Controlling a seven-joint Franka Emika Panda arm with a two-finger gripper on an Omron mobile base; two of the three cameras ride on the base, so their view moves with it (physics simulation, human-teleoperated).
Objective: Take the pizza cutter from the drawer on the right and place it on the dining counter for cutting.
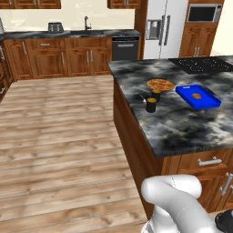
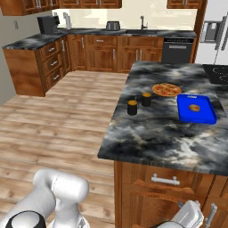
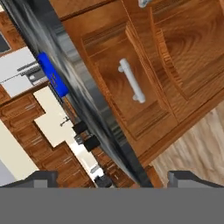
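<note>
Two dark finger tips of the gripper [image 3: 113, 179] stood far apart at the bottom of the hand view, the jaws wide and holding nothing; ahead of them was the drawer [image 3: 131, 85], closed, with its silver bar handle [image 3: 131, 81]; the pizza cutter could not be seen, so where it lay cannot be told; on the dining counter [image 2: 156, 133], the dark marbled surface carried a pizza [image 2: 166, 90], two shakers [image 2: 132, 107] and a blue tray [image 2: 196, 108] beside the pizza.
</note>
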